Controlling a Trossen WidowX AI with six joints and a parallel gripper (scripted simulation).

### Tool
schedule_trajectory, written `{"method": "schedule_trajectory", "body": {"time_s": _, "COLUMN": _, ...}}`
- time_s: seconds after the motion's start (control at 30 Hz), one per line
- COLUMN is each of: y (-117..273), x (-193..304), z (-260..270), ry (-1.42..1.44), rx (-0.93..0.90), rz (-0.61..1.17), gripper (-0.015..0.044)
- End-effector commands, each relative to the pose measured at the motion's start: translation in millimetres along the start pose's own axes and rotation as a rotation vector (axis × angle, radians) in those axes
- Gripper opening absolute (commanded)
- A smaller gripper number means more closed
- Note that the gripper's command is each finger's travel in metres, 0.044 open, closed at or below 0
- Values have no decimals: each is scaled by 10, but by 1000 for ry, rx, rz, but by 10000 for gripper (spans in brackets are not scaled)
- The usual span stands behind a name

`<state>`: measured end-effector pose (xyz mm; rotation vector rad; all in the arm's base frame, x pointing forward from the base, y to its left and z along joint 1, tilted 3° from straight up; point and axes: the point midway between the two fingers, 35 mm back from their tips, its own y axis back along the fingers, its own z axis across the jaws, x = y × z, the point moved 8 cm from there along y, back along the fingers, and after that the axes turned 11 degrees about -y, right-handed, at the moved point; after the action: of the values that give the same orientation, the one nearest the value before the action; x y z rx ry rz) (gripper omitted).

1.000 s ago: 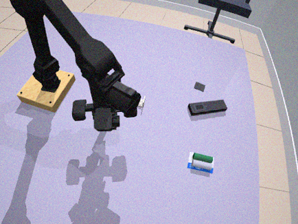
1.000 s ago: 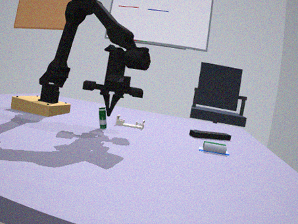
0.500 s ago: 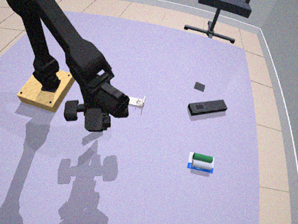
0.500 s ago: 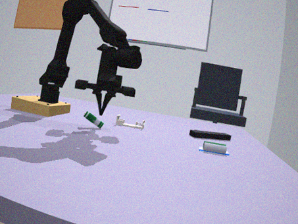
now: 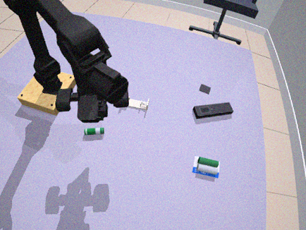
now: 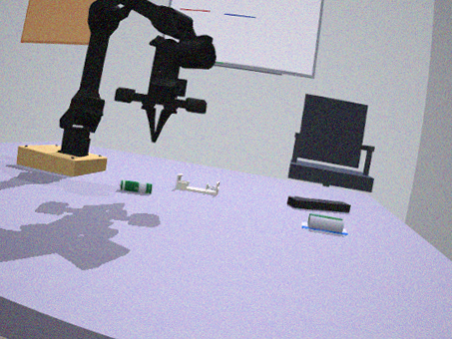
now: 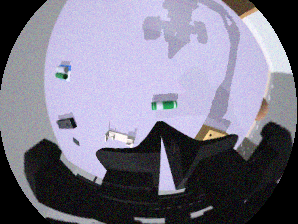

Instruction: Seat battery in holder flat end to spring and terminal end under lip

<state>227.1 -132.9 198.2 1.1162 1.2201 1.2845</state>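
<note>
A green battery with a white band (image 5: 90,131) (image 6: 132,186) (image 7: 169,105) lies on its side on the table, apart from the holder. The white holder (image 5: 137,103) (image 6: 198,190) (image 7: 120,137) stands on the table beyond the battery, with raised ends; the arm hides part of it in the top view. Which end has the spring is too small to tell. My gripper (image 6: 154,140) (image 7: 160,124) is shut and empty, its fingertips together, well above the table and touching neither the battery nor the holder. In the top view its fingertips are hidden.
A black remote-like block (image 5: 213,110) (image 6: 319,204) (image 7: 66,123) and a small dark square (image 5: 205,89) (image 7: 76,141) lie on the right. Nearer the front, a blue-and-white tray (image 5: 195,169) (image 6: 306,227) carries green and white cylinders. The arm's wooden base (image 5: 36,92) (image 6: 58,158) is at the left.
</note>
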Motion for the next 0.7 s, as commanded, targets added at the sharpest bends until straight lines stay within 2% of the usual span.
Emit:
{"method": "schedule_trajectory", "body": {"time_s": 0.0, "y": 153, "x": 12, "z": -38, "ry": 1, "rx": -6, "rz": 3, "gripper": 0}}
{"method": "schedule_trajectory", "body": {"time_s": 0.33, "y": 126, "x": 8, "z": -31, "ry": -2, "rx": -2, "rz": -1, "gripper": 0}}
{"method": "schedule_trajectory", "body": {"time_s": 0.43, "y": 70, "x": 0, "z": -44, "ry": 134, "rx": -2, "rz": -1, "gripper": 79}}
{"method": "schedule_trajectory", "body": {"time_s": 0.6, "y": -133, "x": -21, "z": -92, "ry": 601, "rx": -3, "rz": -1, "gripper": 210}}
{"method": "schedule_trajectory", "body": {"time_s": 0.67, "y": -213, "x": -26, "z": -116, "ry": 788, "rx": -3, "rz": -1, "gripper": 231}}
